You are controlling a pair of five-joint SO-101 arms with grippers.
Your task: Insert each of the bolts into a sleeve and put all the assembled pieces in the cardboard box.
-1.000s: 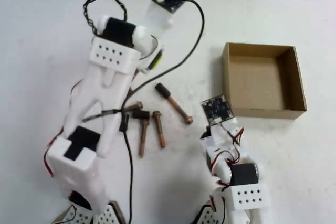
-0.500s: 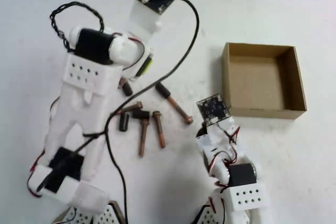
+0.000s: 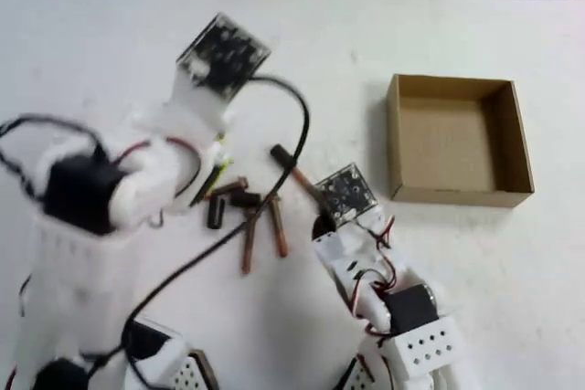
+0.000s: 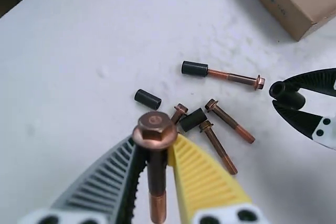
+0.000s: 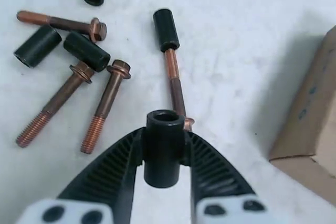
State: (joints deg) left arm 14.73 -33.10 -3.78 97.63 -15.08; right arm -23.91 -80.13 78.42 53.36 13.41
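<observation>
On the white desk point(image 3: 475, 271), between the two arms, lie copper-coloured bolts with flanged hex heads and threaded tips, together with short black tubular sleeves. The left tool point(image 4: 156, 145) is clenched on the held bolt point(image 4: 154, 129); its grey and yellow ribbed fingers grip the shank just under the head, which faces the wrist camera. The right tool point(image 5: 164, 140) is clenched on the held sleeve point(image 5: 164, 156), which sits between black fingers with its open bore facing the wrist camera. Three loose bolts point(image 5: 106, 106) lie in a cluster with three loose sleeves point(image 5: 86, 51). One of these sleeves touches the bolt heads, and the other two lie near it. The assembled piece point(image 5: 170, 56) is a bolt whose end opposite the head sits inside a sleeve. In the high view it lies at 2 o'clock from the cluster, just apart from it. The cardboard box point(image 3: 457, 139) is square, brown and open-topped. It stands at 3 o'clock from the cluster, well apart, and its inside shows bare cardboard floor. Count: five bolts (one grasped, three loose, one sleeved), five sleeves (one grasped, three loose, one on a bolt) and one box.
</observation>
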